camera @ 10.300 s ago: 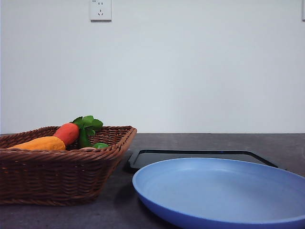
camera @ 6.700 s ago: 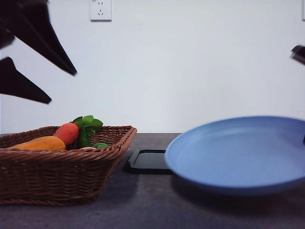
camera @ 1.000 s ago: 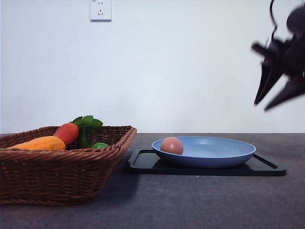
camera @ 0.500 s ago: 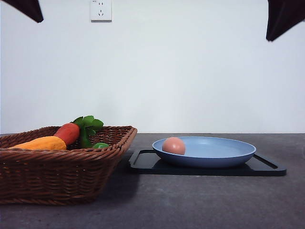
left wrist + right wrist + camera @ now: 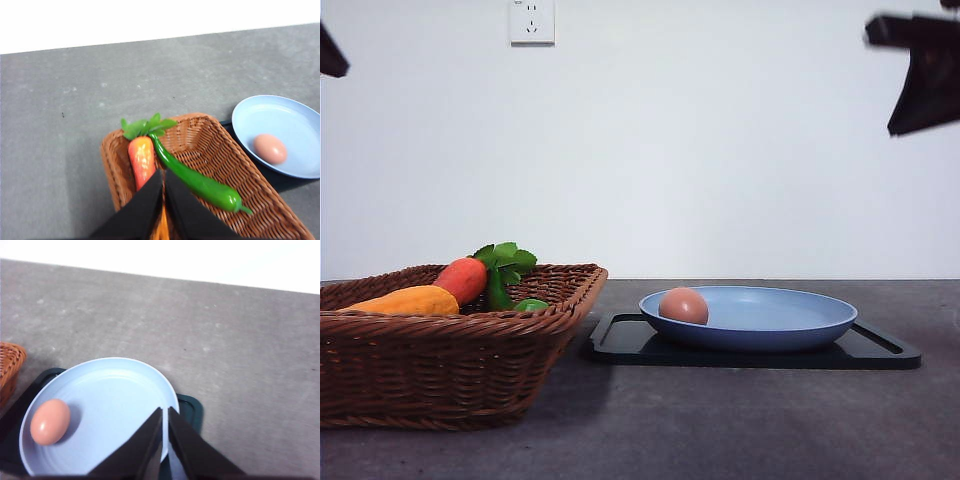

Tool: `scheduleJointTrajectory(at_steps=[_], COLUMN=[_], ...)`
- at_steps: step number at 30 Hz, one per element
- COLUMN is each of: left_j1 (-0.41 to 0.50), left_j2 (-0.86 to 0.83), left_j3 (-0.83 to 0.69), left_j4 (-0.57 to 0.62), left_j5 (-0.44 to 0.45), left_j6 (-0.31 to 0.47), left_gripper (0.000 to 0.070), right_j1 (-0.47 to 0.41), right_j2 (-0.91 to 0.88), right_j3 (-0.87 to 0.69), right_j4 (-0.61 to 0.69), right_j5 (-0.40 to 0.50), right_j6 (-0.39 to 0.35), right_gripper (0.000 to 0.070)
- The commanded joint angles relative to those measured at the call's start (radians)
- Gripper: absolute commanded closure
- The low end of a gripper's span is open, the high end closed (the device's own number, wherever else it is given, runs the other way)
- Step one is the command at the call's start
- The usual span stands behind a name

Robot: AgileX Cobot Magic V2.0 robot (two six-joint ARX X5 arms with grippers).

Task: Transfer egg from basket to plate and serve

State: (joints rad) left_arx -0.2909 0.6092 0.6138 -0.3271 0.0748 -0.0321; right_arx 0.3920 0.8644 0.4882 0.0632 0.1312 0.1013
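I see egg (image 5: 50,422) on plate (image 5: 115,390) below right gripper (image 5: 164,437), fingers together. Left gripper (image 5: 163,200) over basket (image 5: 210,150), seemingly closed too; table open around.

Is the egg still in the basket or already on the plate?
On the plate: the egg lies near its rim, outside the basket.

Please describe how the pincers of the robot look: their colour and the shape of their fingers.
Both pincers are plain matte black with no markings visible. In the wrist views, the left pincer and the right pincer each have two flat, wedge-shaped fingers that taper to narrow tips. In the front view, the right pincer appears as a dark, blurred angular shape. No cables can be seen.
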Motion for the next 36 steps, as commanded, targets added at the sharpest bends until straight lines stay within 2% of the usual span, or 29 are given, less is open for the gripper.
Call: scheduleJointTrajectory(at_steps=[1, 18, 20, 22, 25, 29, 36], left_j1=[-0.004, -0.007, -0.005, 0.009, 0.058, 0.167, 0.310], left_j2=[-0.014, -0.036, -0.085, -0.156, -0.292, -0.439, -0.594], left_j3=[0.008, 0.005, 0.004, 0.004, -0.010, -0.074, -0.292], left_j4=[-0.008, -0.031, -0.053, -0.089, -0.146, -0.143, -0.028], left_j5=[-0.002, -0.001, -0.005, -0.008, -0.008, -0.008, -0.007], left_j6=[-0.025, -0.030, -0.006, 0.057, 0.078, 0.080, 0.076], left_gripper=[0.0700, 0.0700, 0.0700, 0.0700, 0.0700, 0.0700, 0.0700], right_j1=[0.005, 0.005, 0.005, 0.005, 0.005, 0.005, 0.005], right_j2=[0.005, 0.008, 0.008, 0.008, 0.008, 0.008, 0.008], right_j3=[-0.004, -0.008, -0.008, -0.008, -0.008, -0.008, -0.008], right_j4=[0.039, 0.072, 0.071, 0.071, 0.071, 0.071, 0.071], right_j5=[0.001, 0.001, 0.001, 0.001, 0.001, 0.001, 0.001], right_j6=[0.000, -0.001, -0.001, -0.001, -0.001, -0.001, -0.001], right_gripper=[0.0700, 0.0700, 0.0700, 0.0700, 0.0700, 0.0700, 0.0700])
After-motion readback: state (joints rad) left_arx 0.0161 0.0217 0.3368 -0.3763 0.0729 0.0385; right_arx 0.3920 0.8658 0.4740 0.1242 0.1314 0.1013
